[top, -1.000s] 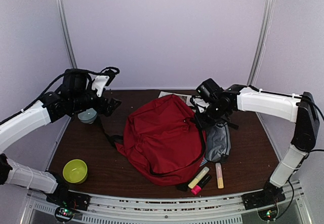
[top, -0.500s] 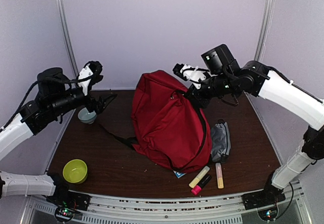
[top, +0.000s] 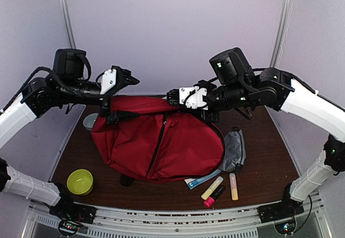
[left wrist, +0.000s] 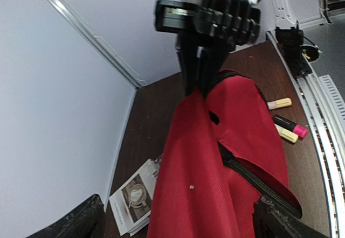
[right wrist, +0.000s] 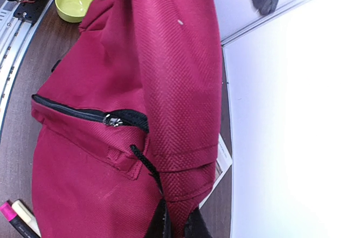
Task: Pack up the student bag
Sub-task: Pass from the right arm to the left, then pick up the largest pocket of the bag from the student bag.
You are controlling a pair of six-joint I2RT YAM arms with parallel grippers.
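The student bag (top: 178, 146), a large red backpack, hangs lifted by its top edge with its bottom on the table. My right gripper (top: 173, 96) is shut on the fabric of that top edge; in the right wrist view the fingers (right wrist: 161, 224) pinch the red cloth. My left gripper (top: 124, 96) stands open, one finger on each side of the bag's left top ridge. In the left wrist view the red cloth (left wrist: 205, 157) runs between the wide-apart fingers (left wrist: 75, 222) without being pinched.
A grey zip pouch (top: 233, 149) lies right of the bag. Yellow (top: 212, 188), pink (top: 214, 196) and peach (top: 233, 187) highlighters and a blue-white item (top: 202, 179) lie at the front. A green bowl (top: 80, 181) sits front left, a grey cup (top: 90, 120) behind it. A booklet (left wrist: 132, 200) lies behind the bag.
The bag, flat on the table a second ago, was pulled up by my right gripper and swung left. My left gripper moved right and now straddles the bag's top.
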